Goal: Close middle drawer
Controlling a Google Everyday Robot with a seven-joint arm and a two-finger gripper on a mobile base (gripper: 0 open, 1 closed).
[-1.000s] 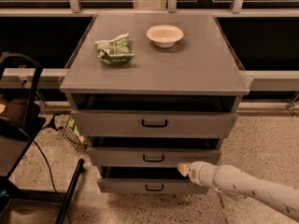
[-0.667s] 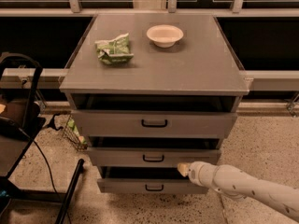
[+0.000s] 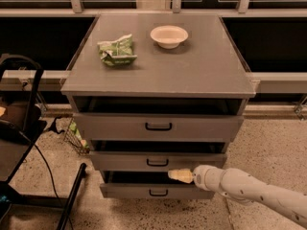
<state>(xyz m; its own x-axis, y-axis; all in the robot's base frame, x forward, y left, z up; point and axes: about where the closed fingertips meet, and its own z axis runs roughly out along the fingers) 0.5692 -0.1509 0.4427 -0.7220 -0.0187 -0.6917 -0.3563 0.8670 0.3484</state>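
The grey cabinet has three drawers. The middle drawer, with a flat grey front and a small black bar handle, stands slightly pulled out below the top drawer. My gripper is at the end of a white arm that comes in from the lower right. Its pale tip sits just below and to the right of the middle drawer's handle, at the lower edge of the drawer front.
The lowest drawer is also slightly out. A crumpled green bag and a white bowl lie on the cabinet top. A black stand with cables is at the left. Speckled floor lies to the right.
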